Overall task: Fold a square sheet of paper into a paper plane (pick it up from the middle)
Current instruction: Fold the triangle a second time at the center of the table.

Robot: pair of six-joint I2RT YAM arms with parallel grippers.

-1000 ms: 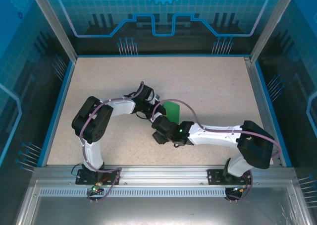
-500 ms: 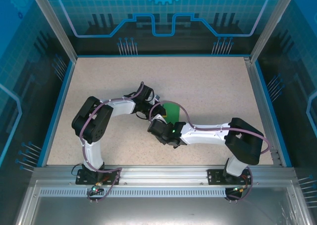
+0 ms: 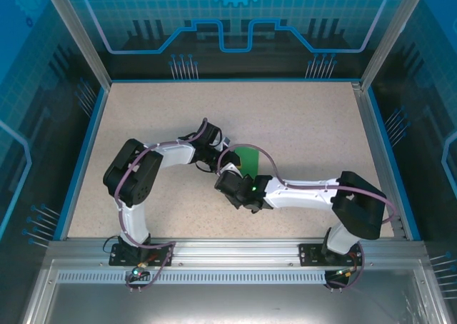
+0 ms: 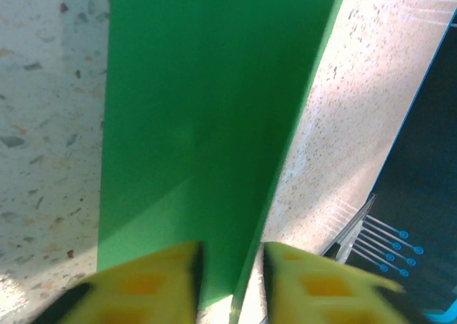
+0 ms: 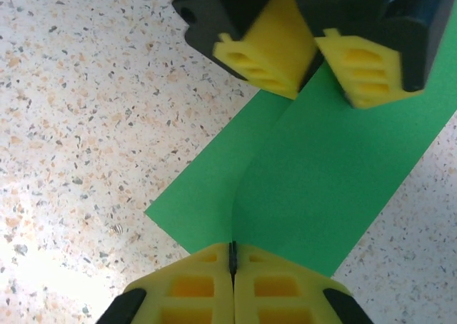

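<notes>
The square sheet of paper (image 3: 248,158) is bright green and lies folded at mid-table, with one flap (image 5: 335,174) raised over the lower layer (image 5: 200,203). My right gripper (image 5: 233,256) is shut on the paper's near edge, where the fold ridge rises. My left gripper (image 4: 232,281) stands close by with its yellow fingers (image 5: 268,56) apart. The paper's raised edge (image 4: 285,160) runs through that gap. From above, the left gripper (image 3: 218,155) and right gripper (image 3: 230,174) meet at the sheet's near left corner. The paper plane is not yet formed.
The speckled tabletop (image 3: 300,117) is bare around the paper. A blue-edged frame and metal posts (image 3: 371,103) border it. The right arm's forearm (image 3: 300,193) stretches across the near middle.
My right gripper has closed onto the paper's near edge, and its arm shifted slightly left. My left gripper's fingers have parted.
</notes>
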